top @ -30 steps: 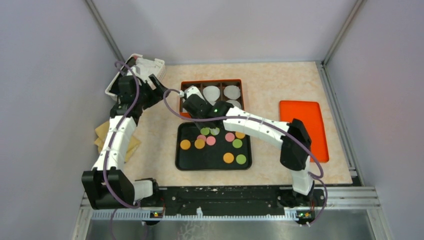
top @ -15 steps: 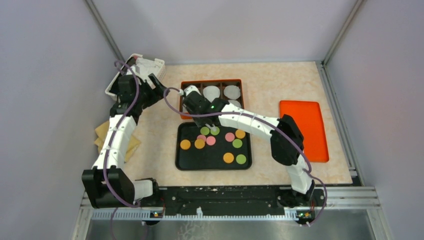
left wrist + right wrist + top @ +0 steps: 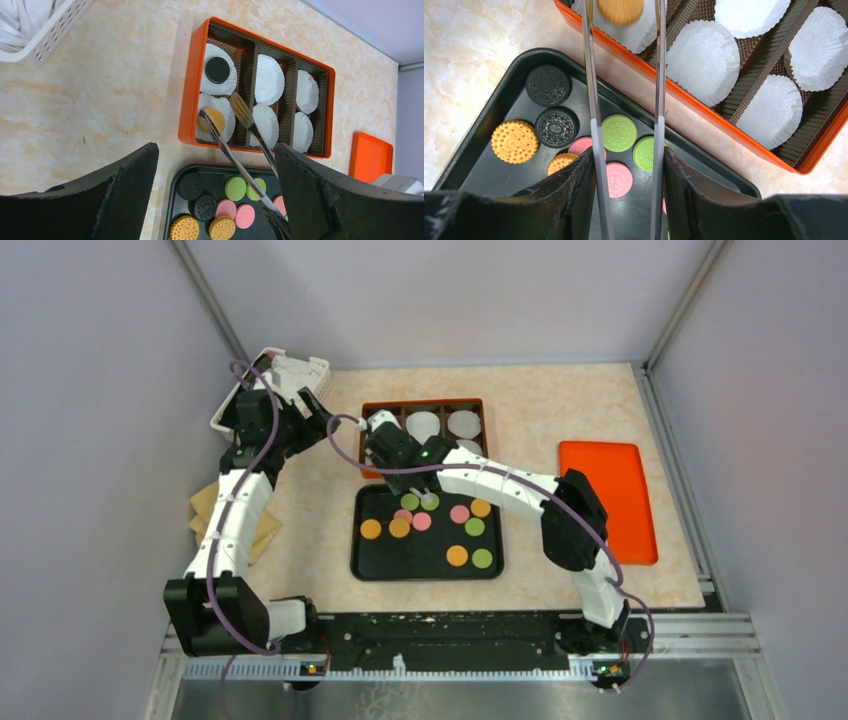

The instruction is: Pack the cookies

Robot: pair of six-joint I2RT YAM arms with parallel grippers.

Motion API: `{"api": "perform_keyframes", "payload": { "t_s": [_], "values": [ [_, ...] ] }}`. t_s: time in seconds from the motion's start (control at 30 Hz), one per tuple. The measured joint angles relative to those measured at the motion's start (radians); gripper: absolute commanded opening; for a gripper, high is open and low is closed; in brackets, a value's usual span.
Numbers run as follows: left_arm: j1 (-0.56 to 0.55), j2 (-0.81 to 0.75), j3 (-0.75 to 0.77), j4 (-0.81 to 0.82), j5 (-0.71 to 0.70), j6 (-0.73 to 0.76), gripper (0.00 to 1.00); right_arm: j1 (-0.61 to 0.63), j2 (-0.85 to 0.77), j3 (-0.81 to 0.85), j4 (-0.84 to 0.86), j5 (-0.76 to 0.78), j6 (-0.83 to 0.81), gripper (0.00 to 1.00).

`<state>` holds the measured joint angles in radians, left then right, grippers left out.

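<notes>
At the bottom of the right wrist view, the right pincer (image 3: 626, 175) grips the tongs (image 3: 594, 100), their blades sprung apart and running straight up the frame. Beneath them the loose cookies (image 3: 619, 132) lie on the black tray (image 3: 499, 172), nearer the pincer than the tips. Beyond, the tips straddle an orange cookie (image 3: 620, 10) on a liner (image 3: 644, 32) in the orange box (image 3: 704, 107), upper left. The left pincer (image 3: 215, 155), gaping empty, hangs well off; the box's near wall needs clearing.
</notes>
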<state>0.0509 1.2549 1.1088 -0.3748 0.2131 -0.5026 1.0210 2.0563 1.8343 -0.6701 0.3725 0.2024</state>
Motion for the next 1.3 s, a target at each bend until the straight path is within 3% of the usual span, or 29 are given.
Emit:
{"api": "perform_keyframes", "payload": {
  "t_s": [0.53, 0.77, 1.0, 1.3],
  "values": [
    [0.0, 0.0, 0.0, 0.0, 0.007, 0.005, 0.93, 0.0, -0.022, -0.005, 0.014, 0.054, -0.008, 0.39],
    [0.0, 0.0, 0.0, 0.001, 0.014, 0.003, 0.91, 0.022, -0.294, -0.237, 0.019, 0.061, 0.024, 0.37],
    [0.0, 0.0, 0.0, 0.001, 0.052, -0.012, 0.91, 0.155, -0.539, -0.43, -0.006, 0.107, 0.114, 0.39],
    [0.0, 0.0, 0.0, 0.001, 0.078, -0.023, 0.91, 0.307, -0.584, -0.643, -0.082, 0.104, 0.285, 0.43]
  ]
}}
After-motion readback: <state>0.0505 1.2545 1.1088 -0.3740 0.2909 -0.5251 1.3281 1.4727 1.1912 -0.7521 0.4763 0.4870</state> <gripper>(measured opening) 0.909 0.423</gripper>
